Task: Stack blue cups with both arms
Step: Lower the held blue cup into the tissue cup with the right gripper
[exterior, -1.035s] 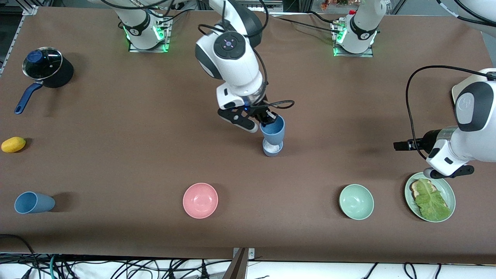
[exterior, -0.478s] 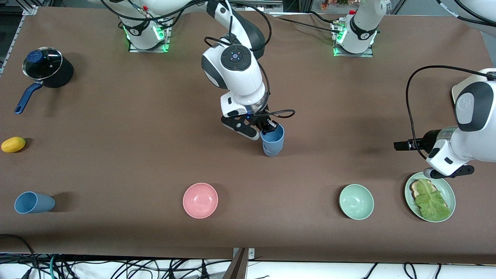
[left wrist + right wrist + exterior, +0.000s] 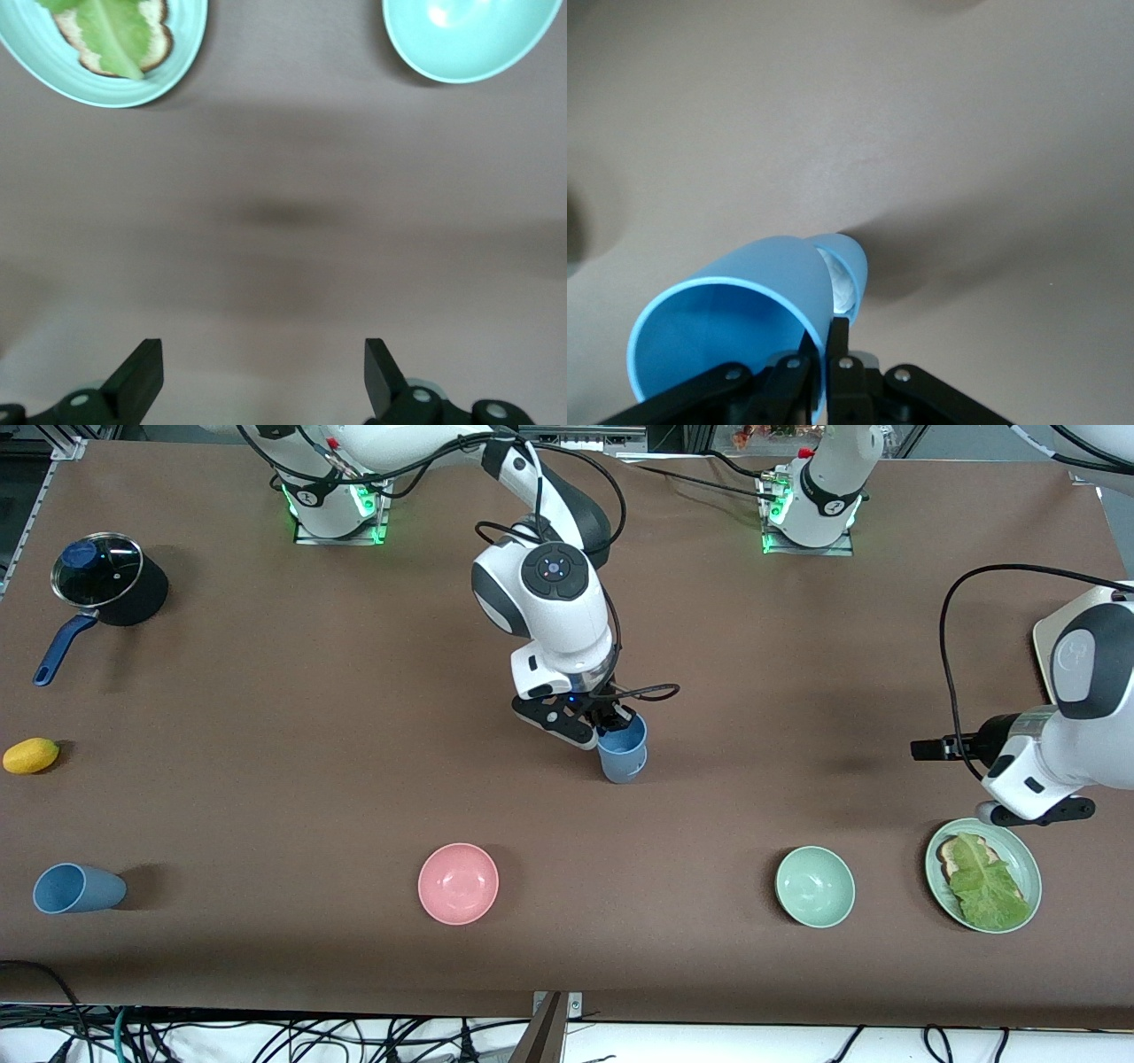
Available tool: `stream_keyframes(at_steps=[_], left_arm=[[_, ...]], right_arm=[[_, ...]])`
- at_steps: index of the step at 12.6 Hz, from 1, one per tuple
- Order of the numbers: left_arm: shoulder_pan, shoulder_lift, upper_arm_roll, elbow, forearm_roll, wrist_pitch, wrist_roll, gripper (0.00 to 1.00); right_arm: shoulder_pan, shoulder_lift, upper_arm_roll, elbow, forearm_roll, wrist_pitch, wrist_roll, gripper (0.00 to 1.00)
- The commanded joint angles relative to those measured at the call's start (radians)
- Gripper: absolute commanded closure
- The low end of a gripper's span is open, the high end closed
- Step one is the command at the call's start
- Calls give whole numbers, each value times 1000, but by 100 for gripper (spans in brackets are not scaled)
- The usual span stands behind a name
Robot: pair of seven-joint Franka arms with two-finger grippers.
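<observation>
My right gripper (image 3: 614, 722) is shut on the rim of the medium blue cup (image 3: 623, 746), one finger inside and one outside. This cup is held above the grey-blue cup (image 3: 624, 774) at the table's middle. In the right wrist view the held cup (image 3: 735, 328) fills the foreground at my right gripper (image 3: 824, 350), and the grey-blue cup's rim and whitish inside (image 3: 849, 270) show just past it. Another blue cup (image 3: 75, 888) stands upright near the front edge, at the right arm's end. My left gripper (image 3: 1035, 813) (image 3: 263, 372) is open and empty over bare table beside the plate.
A pink bowl (image 3: 458, 883) and a pale green bowl (image 3: 815, 886) (image 3: 469, 35) stand nearer the front camera. A green plate (image 3: 1028, 864) (image 3: 186, 62) holds bread and lettuce. A lidded pot (image 3: 97, 580) and a yellow fruit (image 3: 31, 755) sit at the right arm's end.
My right gripper has lowered the blue cup toward the grey-blue cup, whose whitish inside no longer shows from the front. The left arm has shifted slightly.
</observation>
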Motion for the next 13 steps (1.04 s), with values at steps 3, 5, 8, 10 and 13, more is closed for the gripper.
stream_keyframes(at_steps=[3,5,8,10,13], left_arm=[[-12,-87,-7,6,-6,-107,11,0],[-14,-110,-7,7,-19,-103,16,0],[-12,-180,-8,-61,-22,-46,22,0],[-11,-299,-25,-234,-19,105,24,0],[-4,-308,-28,-252,-16,115,25,0]], right_arm=[[7,23,2,34,-15,-13,9,100],[9,29,4,31,-15,-13,13,100],[17,43,2,31,-15,-9,13,100],[11,41,2,32,-15,-15,9,100],[1,31,1,37,-15,-26,4,71]])
